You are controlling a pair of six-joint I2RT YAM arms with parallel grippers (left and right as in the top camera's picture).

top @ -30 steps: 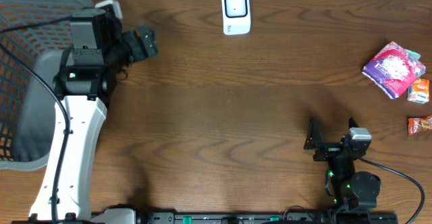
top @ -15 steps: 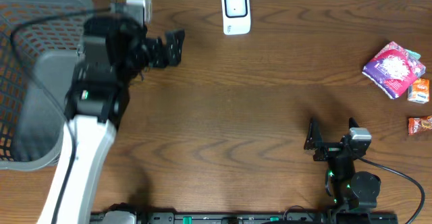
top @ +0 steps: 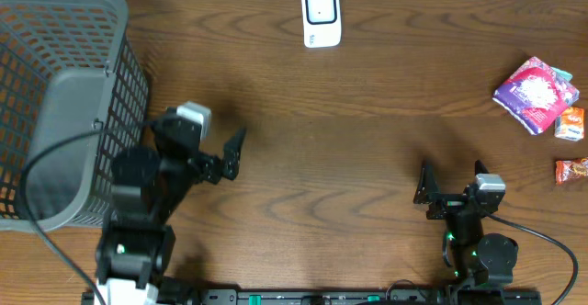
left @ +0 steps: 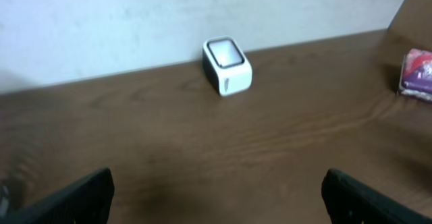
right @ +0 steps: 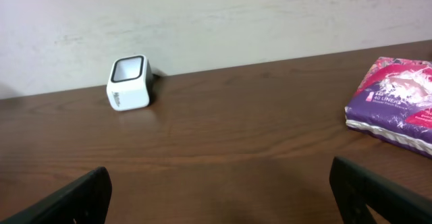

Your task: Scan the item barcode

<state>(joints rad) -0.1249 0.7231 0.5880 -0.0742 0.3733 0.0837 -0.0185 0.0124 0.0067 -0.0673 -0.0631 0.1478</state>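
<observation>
1. Jaws of the left pincer stand wide with nothing between them. It hangs over bare wood just right of the basket.
2. The right pincer is spread just as wide and is also empty. It hangs high near the front edge of the tabletop, on the right half.
3. The basket is dark grey mesh and fills the far left corner.
4. The white scanner stands at the middle of the far edge. Both wrist views show it ahead, against a pale wall.
5. The purple packet lies flat at the far right, well apart from both pincers and touched by neither.
6. Two small orange packets lie at the right edge. One is just beside the purple packet and the other is nearer the front.
</observation>
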